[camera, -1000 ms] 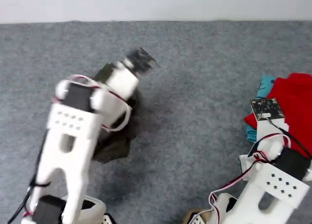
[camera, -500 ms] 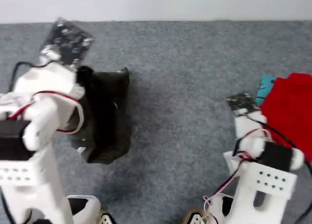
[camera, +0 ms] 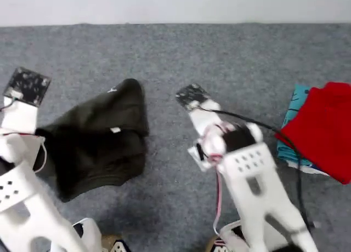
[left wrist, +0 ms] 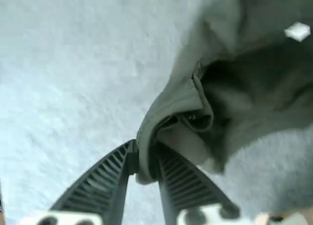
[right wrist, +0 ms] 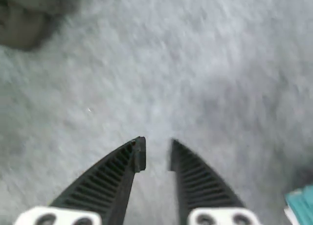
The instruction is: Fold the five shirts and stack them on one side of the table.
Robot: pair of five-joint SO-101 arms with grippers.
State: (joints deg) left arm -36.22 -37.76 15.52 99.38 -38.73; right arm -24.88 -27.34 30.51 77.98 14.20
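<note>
A dark olive shirt lies crumpled on the grey table at the left, with a small white tag showing. My left gripper is shut on a bunched edge of this shirt, high over the table at the shirt's left side. The left arm stands along the left edge of the high view. My right gripper hovers over bare carpet near the table's middle, narrowly open with nothing between its fingers. The right arm stands just right of the olive shirt. A red shirt lies on a teal one at the far right.
The grey carpeted table ends at a pale wall along the back. A corner of the olive shirt and a bit of the teal shirt show at the edges of the right wrist view.
The left arm has swung to the left, pulling the olive shirt with it and leaving it crumpled. The right arm has swung from the red stack toward the table's middle.
</note>
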